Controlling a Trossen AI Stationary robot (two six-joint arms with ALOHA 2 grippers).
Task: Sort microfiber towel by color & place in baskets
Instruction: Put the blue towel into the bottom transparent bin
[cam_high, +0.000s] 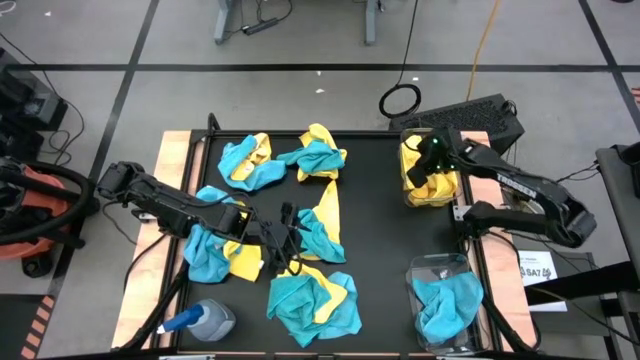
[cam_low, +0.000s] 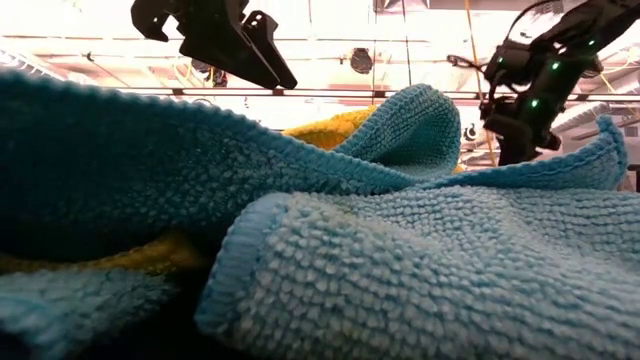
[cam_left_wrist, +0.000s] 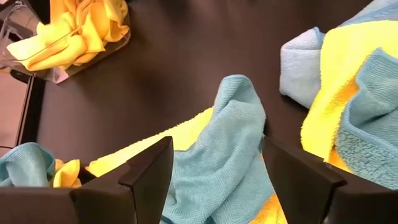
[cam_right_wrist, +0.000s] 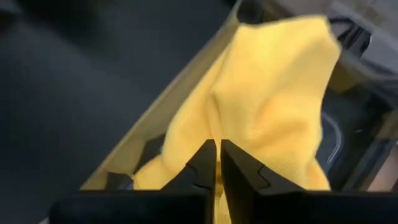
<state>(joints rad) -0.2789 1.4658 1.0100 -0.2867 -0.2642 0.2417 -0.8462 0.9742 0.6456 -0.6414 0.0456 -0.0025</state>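
Observation:
Yellow and teal microfiber towels lie in mixed heaps on the black table: far left, far middle, near left, near middle. My left gripper is open over the table's middle, above a teal towel that lies on a yellow one. My right gripper is shut on a yellow towel above the far right basket, which holds yellow towels. The near right basket holds teal towels. My left gripper's fingers are well above the teal towel. My right gripper pinches a raised fold of the yellow towel between its two fingertips, from above. The towel spreads below the fingers over the basket; one layer or several, I cannot tell.
A blue-capped spray bottle lies at the near left corner. Bare black table lies between the heaps and the baskets. In the low view, teal towels fill the foreground. A black box sits beyond the far right corner.

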